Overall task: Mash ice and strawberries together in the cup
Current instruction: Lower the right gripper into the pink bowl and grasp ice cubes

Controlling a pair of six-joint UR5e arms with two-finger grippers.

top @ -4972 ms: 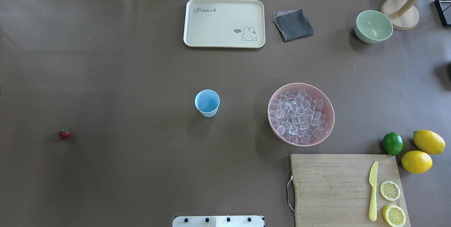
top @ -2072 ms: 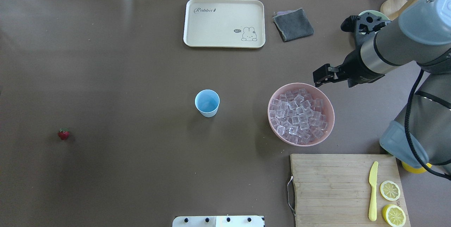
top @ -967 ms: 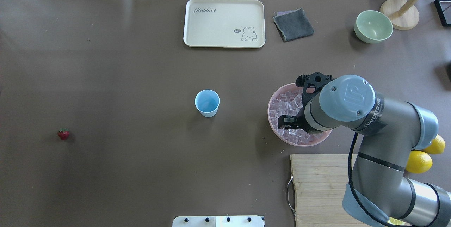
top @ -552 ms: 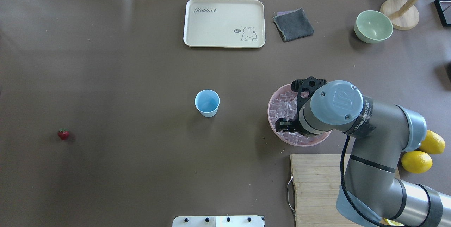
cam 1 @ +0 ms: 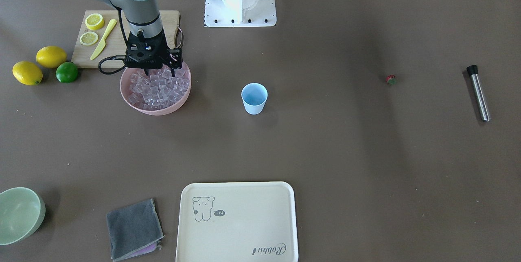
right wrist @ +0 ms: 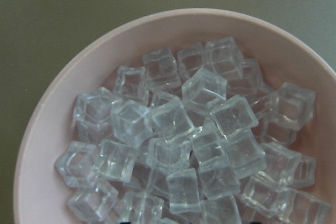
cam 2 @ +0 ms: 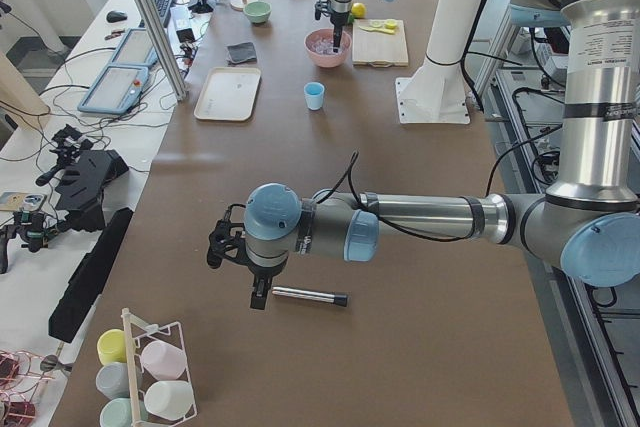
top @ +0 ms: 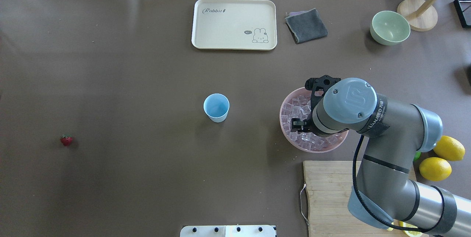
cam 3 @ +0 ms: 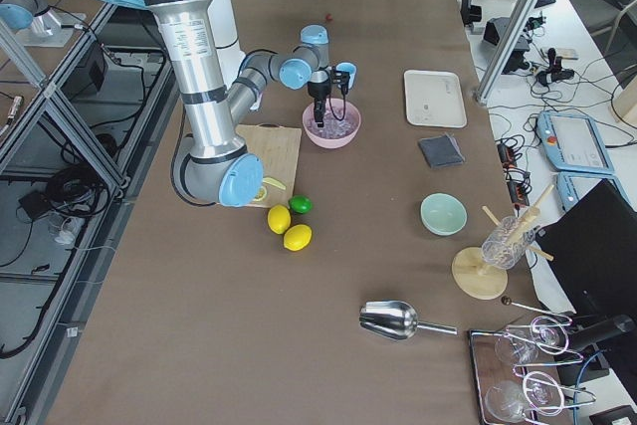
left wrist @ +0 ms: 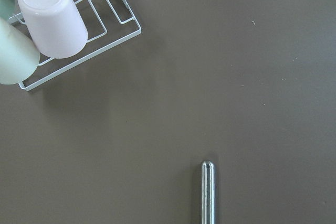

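We saw the right gripper (cam 1: 158, 70) low over the pink bowl (cam 1: 154, 110), jaws apart, tips down at the ice (right wrist: 178, 129) heaped inside it. The cup (top: 216, 107) stood upright mid-table, apart from the bowl. 1 strawberry (top: 66, 140) lay on the bare table, well apart from the cup, on the robot's left side. The left gripper (cam 2: 238, 269) hung just beside a metal rod (cam 2: 310, 296). We could not tell how its jaws stood.

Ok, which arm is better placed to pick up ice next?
Right: the right gripper hangs over the ice in the pink bowl; the left gripper is far off, by the metal rod.
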